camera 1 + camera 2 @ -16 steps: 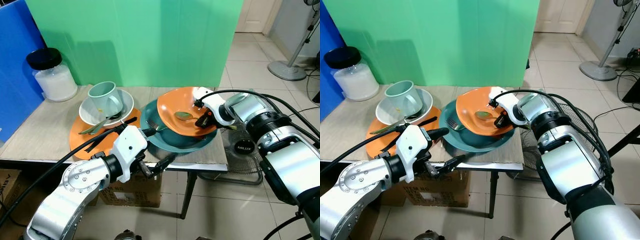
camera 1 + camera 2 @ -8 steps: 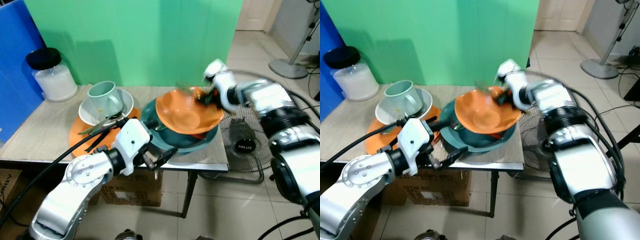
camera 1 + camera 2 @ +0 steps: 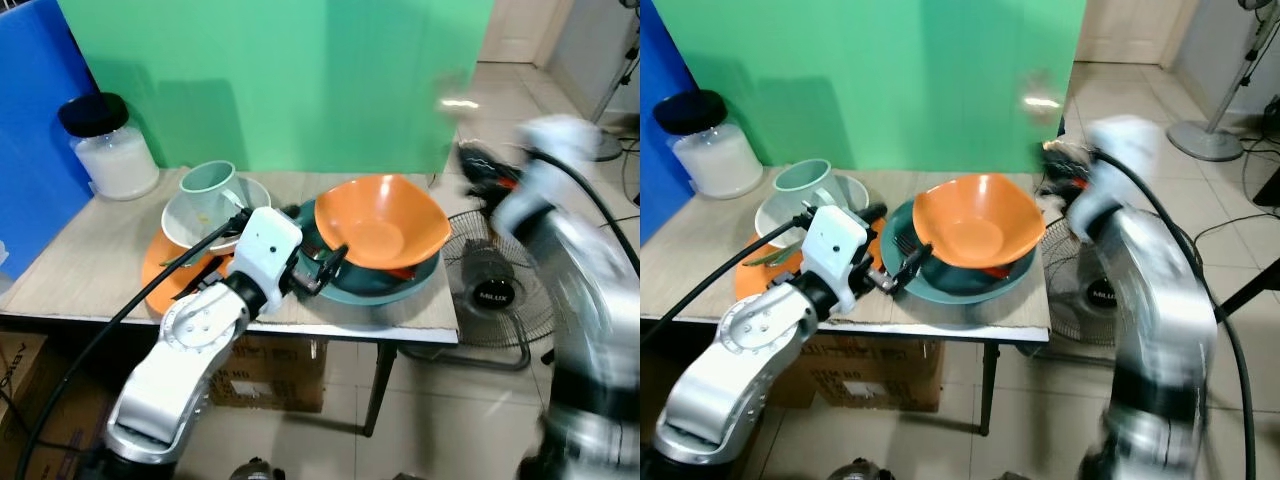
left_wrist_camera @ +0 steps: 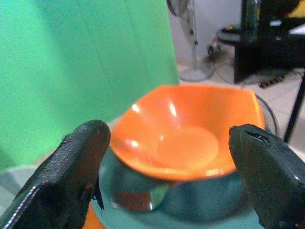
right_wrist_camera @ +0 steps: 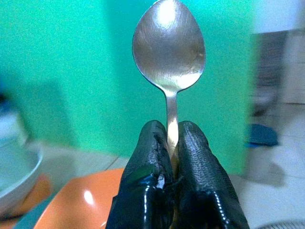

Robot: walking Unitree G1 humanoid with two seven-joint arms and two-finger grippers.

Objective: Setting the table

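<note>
An orange bowl (image 3: 380,222) rests in a dark teal plate (image 3: 400,288) at the table's right end, with a fork (image 3: 902,243) on the plate's left side. My left gripper (image 3: 318,232) hovers open at the plate's left rim, and the bowl (image 4: 190,138) lies beyond its spread fingers. My right gripper (image 5: 172,138), motion-blurred, is raised beyond the table's right edge, shut on a metal spoon (image 5: 169,43) that stands upright. A pale green mug (image 3: 210,185) sits in a white bowl (image 3: 185,225) on an orange plate (image 3: 160,275) at the left.
A lidded jar (image 3: 105,145) of white powder stands at the table's back left. A green screen (image 3: 280,80) backs the table and a blue panel (image 3: 30,150) flanks its left. A floor fan (image 3: 490,290) lies right of the table; cardboard boxes (image 3: 265,375) sit underneath.
My right gripper lifted the spoon out of the orange bowl and swung it up and right, off the table. My left gripper shifted a little at the teal plate's rim.
</note>
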